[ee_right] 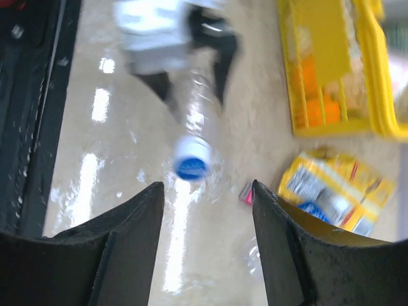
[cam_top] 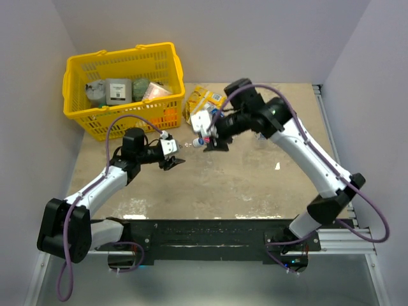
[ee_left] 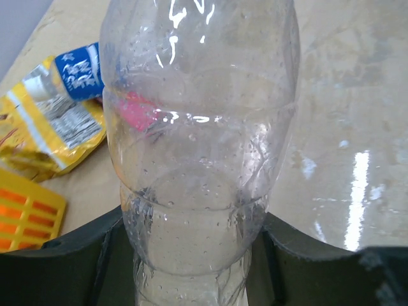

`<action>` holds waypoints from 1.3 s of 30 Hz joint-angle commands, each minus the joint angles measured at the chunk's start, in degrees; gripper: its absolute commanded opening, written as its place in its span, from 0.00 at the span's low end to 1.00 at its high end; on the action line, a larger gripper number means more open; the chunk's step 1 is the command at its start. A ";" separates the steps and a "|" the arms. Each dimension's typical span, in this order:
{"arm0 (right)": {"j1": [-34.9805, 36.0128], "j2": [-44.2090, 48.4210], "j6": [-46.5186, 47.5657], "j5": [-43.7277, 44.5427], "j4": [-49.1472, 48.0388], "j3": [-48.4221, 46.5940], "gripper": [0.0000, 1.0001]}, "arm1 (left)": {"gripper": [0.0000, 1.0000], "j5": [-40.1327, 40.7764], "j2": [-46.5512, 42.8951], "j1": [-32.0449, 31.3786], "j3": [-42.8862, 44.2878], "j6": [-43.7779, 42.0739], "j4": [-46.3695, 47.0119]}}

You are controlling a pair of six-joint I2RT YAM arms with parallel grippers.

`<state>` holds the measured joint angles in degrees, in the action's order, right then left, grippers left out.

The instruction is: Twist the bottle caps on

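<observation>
Closest to the left wrist lens is a clear bottle (ee_left: pixel 197 159), filling the view, its thin ribbed wall beaded with droplets inside. The left pincer (cam_top: pixel 173 163) is clamped on its lower body and holds it off the worktop (ee_left: pixel 344 95), with the neck pointing toward the other arm. In the right wrist view a blue cap (ee_right: pixel 191 159) sits on that neck, though the picture is too blurred to tell how far it is threaded. The right pincer (ee_right: pixel 207 188) stands apart with nothing between its fingers, a little short of the cap.

The main risk is that the cap is only perched or cross-threaded, and a careless regrasp could knock it off onto the worktop. A soft wall is another hazard. If the right pincer twists hard, the bottle could turn or buckle in the left grip, so the cap would spin without tightening.

Beyond the bottle lie a yellow snack packet (ee_left: pixel 51 134) with a blue-labelled bottle (ee_left: pixel 80 70) resting on it, and farther off a yellow basket (cam_top: pixel 118 64). A low swing could brush them.
</observation>
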<state>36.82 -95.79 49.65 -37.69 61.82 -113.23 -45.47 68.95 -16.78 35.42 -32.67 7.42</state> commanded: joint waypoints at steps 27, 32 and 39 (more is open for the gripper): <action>12.14 6.41 32.88 8.86 -0.74 12.16 0.45 | 0.00 -15.35 1.19 0.16 8.00 -4.95 -11.55; 12.31 5.53 32.01 9.92 -0.48 11.63 0.29 | 0.00 -15.52 1.19 0.16 7.82 -5.22 -11.64; 12.31 6.31 29.46 12.55 -3.19 14.70 0.40 | 0.00 -15.87 0.84 0.16 7.03 -3.90 -9.88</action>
<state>48.82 -90.02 81.01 -27.53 61.04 -100.64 -58.48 70.19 -16.78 41.01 -37.91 -5.54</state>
